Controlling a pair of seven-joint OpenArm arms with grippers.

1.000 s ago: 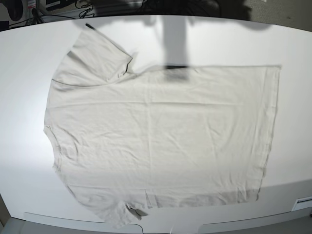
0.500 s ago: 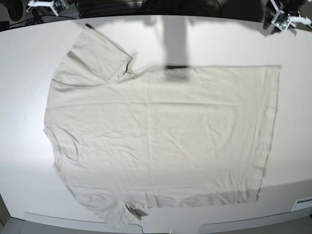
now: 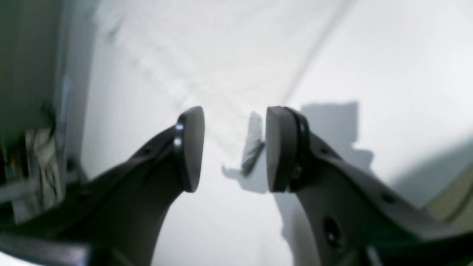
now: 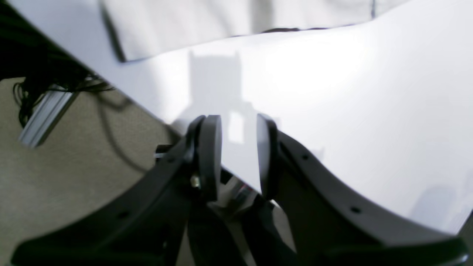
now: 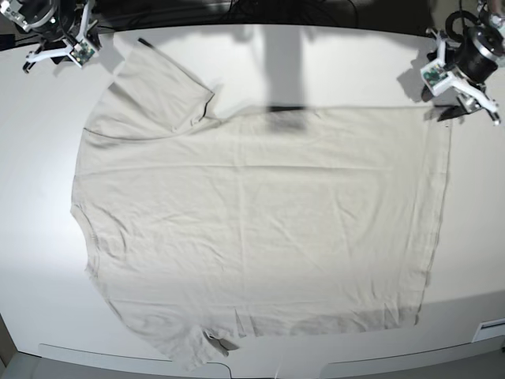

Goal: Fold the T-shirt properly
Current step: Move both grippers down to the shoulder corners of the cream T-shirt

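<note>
The off-white T-shirt (image 5: 260, 221) lies spread flat on the white table (image 5: 339, 67), with its neck side to the left and its bottom hem (image 5: 439, 197) to the right. One sleeve (image 5: 162, 95) points to the far left. My left gripper (image 5: 464, 93) is open above the table by the hem's far corner. In the left wrist view it (image 3: 234, 147) is open and empty over blurred cloth (image 3: 221, 74). My right gripper (image 5: 57, 52) hovers just left of the far sleeve. In the right wrist view it (image 4: 238, 155) is open a little and empty, with the sleeve (image 4: 221, 18) ahead.
Cables (image 4: 44, 81) and a metal rail (image 4: 44, 114) lie beyond the table's far edge, over beige floor (image 4: 55, 177). A dark shadow strip (image 5: 284, 71) crosses the far middle of the table. A small white part (image 5: 489, 328) sits at the front right edge.
Both arms have come in from the far edge toward the shirt's far corners, the left to the hem corner, the right to the sleeve. The shirt has not moved.
</note>
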